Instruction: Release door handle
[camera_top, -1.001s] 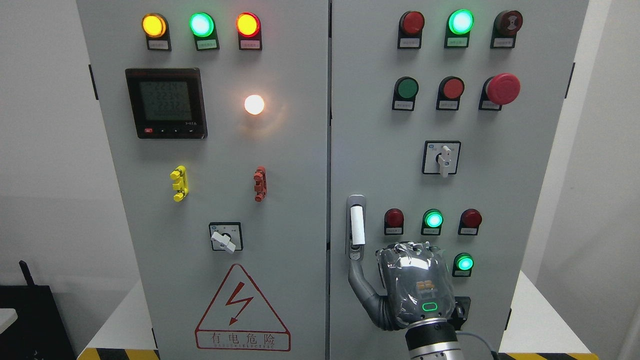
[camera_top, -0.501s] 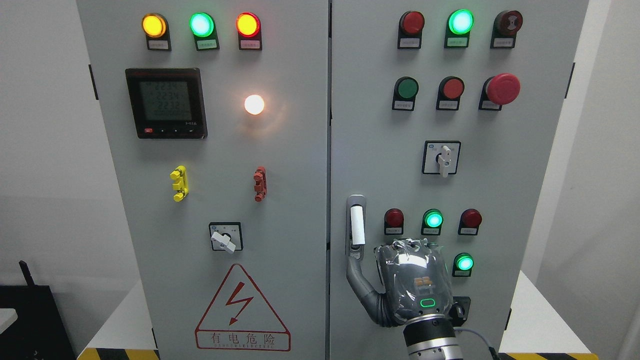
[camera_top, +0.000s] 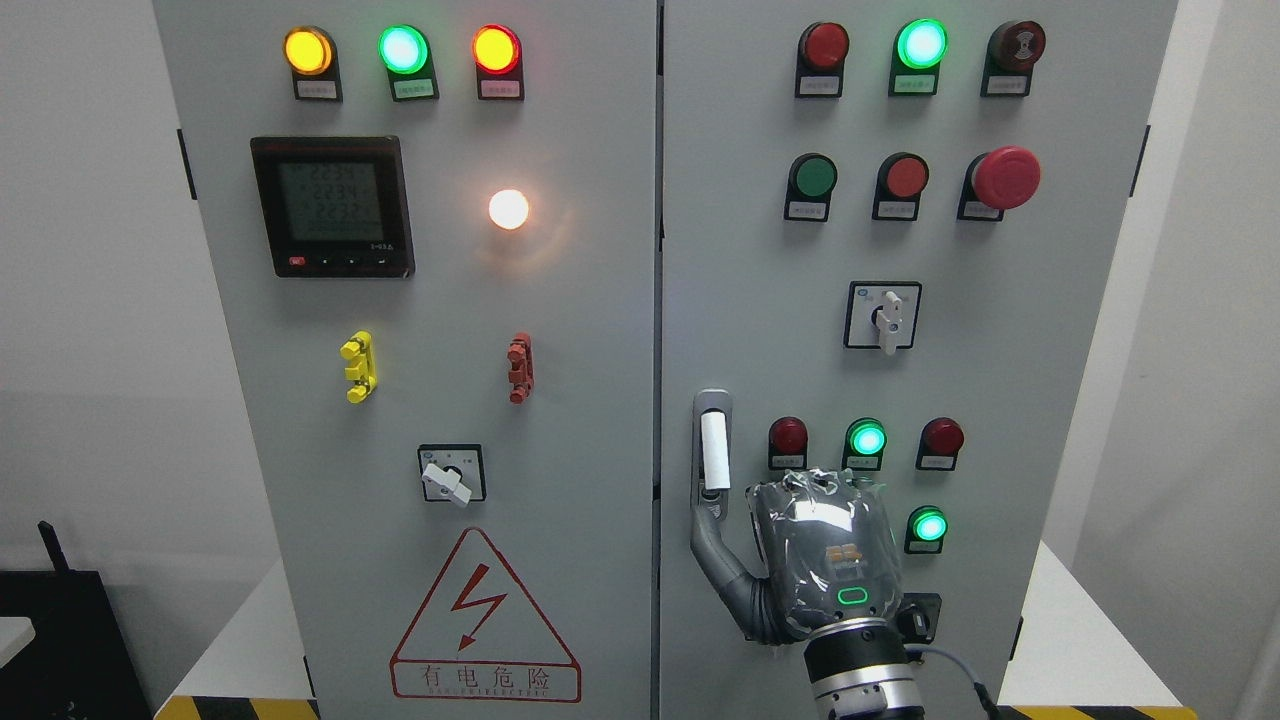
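The door handle is a grey upright lever with a white grip, set at the left edge of the cabinet's right door. My right hand comes up from the bottom edge, wrapped in clear plastic, just below and to the right of the handle. Its back faces me and hides the other fingers. The thumb stretches up and left, and its tip reaches the handle's lower end. Nothing is clasped around the white grip. The left arm does not show.
Beside the hand sit small red and green lamps and a lit green button. A rotary switch and a red emergency button are higher up. The left door carries a meter and a warning triangle.
My right hand has shifted slightly left and up, staying close below the handle. The thumb still points at the handle's lower end.
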